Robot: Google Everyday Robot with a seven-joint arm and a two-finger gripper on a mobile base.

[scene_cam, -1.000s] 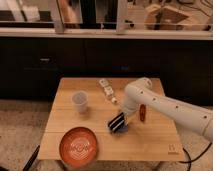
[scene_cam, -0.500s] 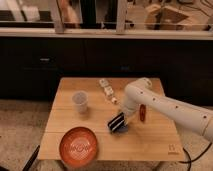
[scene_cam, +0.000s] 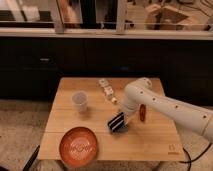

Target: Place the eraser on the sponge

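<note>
My gripper (scene_cam: 116, 123) is low over the wooden table (scene_cam: 150, 142), right of centre, at the end of the white arm (scene_cam: 150, 102) that reaches in from the right. It looks dark and striped and points down-left. A blue sponge shows partly; the gripper is over it. I cannot tell which object is the eraser. A small reddish-brown object (scene_cam: 142, 112) lies just right of the gripper, partly under the arm.
An orange plate (scene_cam: 78, 145) sits at the front left corner. A white cup (scene_cam: 80, 101) stands left of centre. Small white pieces (scene_cam: 105, 86) lie near the far edge. Dark cabinets stand behind the table.
</note>
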